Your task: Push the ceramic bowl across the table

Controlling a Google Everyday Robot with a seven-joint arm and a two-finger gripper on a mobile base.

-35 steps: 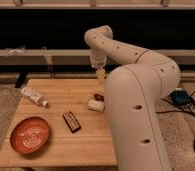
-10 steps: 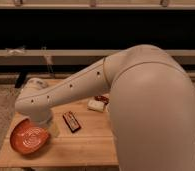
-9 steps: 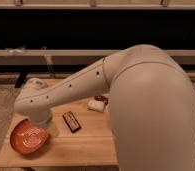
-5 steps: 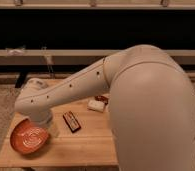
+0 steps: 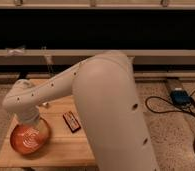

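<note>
The ceramic bowl (image 5: 27,142), orange-red with pale swirls inside, sits at the front left corner of the light-wood table (image 5: 61,147). My arm reaches down from the right across the table. The gripper (image 5: 34,128) is at the bowl's far rim, right over or in the bowl. Its tips are hidden by the wrist, so I cannot tell whether it touches the bowl.
A small dark brown bar (image 5: 71,121) lies on the table just right of the bowl. My arm covers the table's right and back parts. A blue device (image 5: 181,96) and black cables lie on the floor to the right. A dark low wall runs behind.
Since 3.5 s ago the arm has swung from the table's back down to the bowl at the front left. Over the last second the bowl stays about where it was.
</note>
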